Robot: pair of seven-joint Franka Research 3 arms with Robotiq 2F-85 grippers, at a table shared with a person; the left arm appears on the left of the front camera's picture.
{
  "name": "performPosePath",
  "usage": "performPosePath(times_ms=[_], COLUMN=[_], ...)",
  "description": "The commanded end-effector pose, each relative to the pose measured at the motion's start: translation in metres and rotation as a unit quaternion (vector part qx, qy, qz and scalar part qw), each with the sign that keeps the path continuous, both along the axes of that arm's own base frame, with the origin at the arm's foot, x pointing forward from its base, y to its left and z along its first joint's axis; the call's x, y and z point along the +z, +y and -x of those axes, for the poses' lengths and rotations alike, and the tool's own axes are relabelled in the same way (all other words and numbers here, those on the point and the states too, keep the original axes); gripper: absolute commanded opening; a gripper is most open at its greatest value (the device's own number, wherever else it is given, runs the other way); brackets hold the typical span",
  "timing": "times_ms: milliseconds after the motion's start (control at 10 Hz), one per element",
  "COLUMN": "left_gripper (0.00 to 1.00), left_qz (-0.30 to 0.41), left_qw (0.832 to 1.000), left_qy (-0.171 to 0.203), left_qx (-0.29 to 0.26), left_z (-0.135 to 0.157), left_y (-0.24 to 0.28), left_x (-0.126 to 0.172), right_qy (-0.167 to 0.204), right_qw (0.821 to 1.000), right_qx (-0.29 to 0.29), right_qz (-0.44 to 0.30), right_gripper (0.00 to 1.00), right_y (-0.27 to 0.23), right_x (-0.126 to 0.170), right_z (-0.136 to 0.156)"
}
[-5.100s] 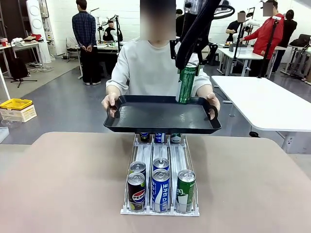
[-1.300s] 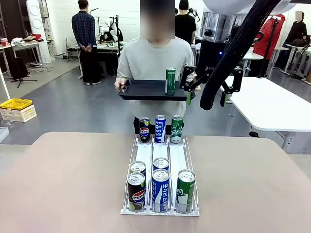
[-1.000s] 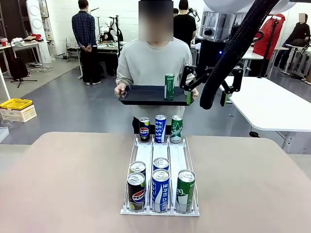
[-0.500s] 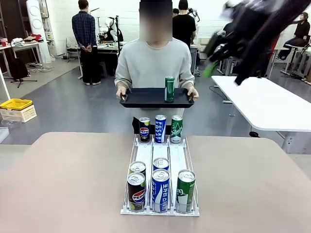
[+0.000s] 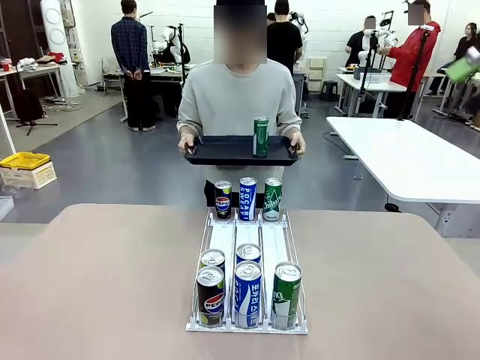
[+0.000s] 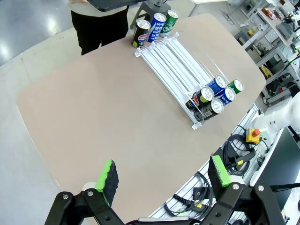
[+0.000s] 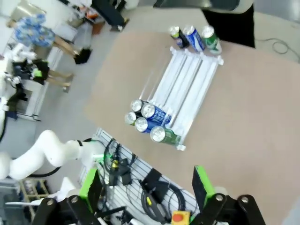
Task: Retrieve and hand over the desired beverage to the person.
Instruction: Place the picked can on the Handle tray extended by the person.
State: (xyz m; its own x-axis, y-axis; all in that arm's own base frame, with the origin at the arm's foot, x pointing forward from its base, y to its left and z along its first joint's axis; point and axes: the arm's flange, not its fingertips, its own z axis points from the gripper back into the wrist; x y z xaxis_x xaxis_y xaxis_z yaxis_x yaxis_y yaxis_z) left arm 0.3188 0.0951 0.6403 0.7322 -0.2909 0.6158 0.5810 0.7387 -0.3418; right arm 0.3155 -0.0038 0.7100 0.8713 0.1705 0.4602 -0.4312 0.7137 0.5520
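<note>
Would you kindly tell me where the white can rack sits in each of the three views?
Front view: the white can rack runs up the lower centre.
Left wrist view: it slants across the upper right.
Right wrist view: it slants through the upper middle.
Shared landmark: the blue can standing mid-row at its person-side end.

In your front view the tabletop point(image 5: 97, 285) and the far cans point(image 5: 247, 199) hid the legs of the person point(image 5: 238, 97), and the green can point(image 5: 260, 136) on the tray point(image 5: 217, 150) was too small for its print to be read. Your left wrist view's top edge cut the person to black trousers; your right wrist view was too blurred to read the near cans point(image 7: 147, 117).
</note>
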Motion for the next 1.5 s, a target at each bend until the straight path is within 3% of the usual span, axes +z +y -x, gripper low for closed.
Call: performPosePath(times_ms=[0,300,700,800,1400], left_gripper=[1.00,1.00,1.00,1.00,1.00], left_qz=[0.002,0.002,0.002,0.002,0.002], left_qw=[1.000,1.000,1.000,1.000,1.000], left_qy=[-0.002,-0.002,-0.002,-0.002,-0.002], left_qx=[-0.007,-0.007,-0.007,-0.007,-0.007], left_z=[0.001,0.001,0.001,0.001,0.001], left_y=[0.002,0.002,0.002,0.002,0.002], left_x=[0.001,0.001,0.001,0.001,0.001], right_qy=[-0.003,-0.024,-0.009,-0.008,-0.008], right_qw=[0.999,0.999,0.997,0.998,0.998], right_qx=[0.010,-0.018,-0.042,-0.034,-0.034], right_qz=[0.040,0.044,0.069,0.046,0.046], right_gripper=[1.00,1.00,1.00,1.00,1.00], right_y=[-0.004,-0.036,-0.046,-0.049,-0.049], right_x=[-0.025,-0.041,-0.054,-0.040,-0.040], right_z=[0.002,0.016,0.021,0.021,0.021])
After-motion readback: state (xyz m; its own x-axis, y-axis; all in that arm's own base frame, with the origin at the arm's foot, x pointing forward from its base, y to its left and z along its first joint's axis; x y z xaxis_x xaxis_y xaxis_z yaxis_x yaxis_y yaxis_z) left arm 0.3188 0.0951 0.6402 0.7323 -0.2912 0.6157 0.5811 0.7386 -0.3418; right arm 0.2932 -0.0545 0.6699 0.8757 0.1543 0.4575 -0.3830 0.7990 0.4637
